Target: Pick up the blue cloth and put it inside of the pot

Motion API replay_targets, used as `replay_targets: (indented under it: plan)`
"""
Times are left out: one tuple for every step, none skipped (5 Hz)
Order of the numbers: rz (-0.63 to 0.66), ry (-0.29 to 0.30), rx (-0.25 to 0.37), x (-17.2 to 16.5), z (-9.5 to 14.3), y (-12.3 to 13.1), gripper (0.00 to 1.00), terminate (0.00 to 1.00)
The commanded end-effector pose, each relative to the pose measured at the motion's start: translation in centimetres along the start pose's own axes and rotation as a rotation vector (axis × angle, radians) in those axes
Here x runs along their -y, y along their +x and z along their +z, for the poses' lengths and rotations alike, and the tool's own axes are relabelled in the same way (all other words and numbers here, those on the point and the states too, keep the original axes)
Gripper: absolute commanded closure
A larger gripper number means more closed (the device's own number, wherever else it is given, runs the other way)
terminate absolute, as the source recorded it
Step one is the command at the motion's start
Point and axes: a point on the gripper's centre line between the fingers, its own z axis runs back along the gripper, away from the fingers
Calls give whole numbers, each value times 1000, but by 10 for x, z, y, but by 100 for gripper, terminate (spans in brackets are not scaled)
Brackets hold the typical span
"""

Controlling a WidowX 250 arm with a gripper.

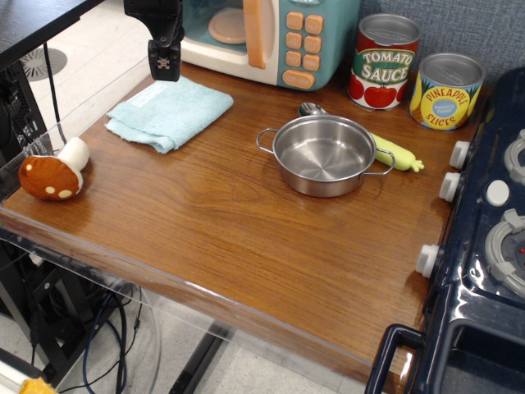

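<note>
The blue cloth point(168, 113) lies folded and fuzzy at upper left of the brown wooden worktop point(246, 238), well apart from the empty steel pot point(325, 154) at centre. The black claw point(164, 63) hangs above the cloth's far edge, holding nothing; its gap cannot be told

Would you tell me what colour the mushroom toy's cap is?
Brownish orange with pale spots on the mushroom toy, seen in the only view.

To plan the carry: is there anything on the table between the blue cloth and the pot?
No. Between the blue cloth and the pot only bare wooden table shows.
</note>
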Motion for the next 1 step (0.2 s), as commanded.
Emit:
replay_targets:
  plan:
    - [21, -69, -12, 0, 28, 15, 0, 100]
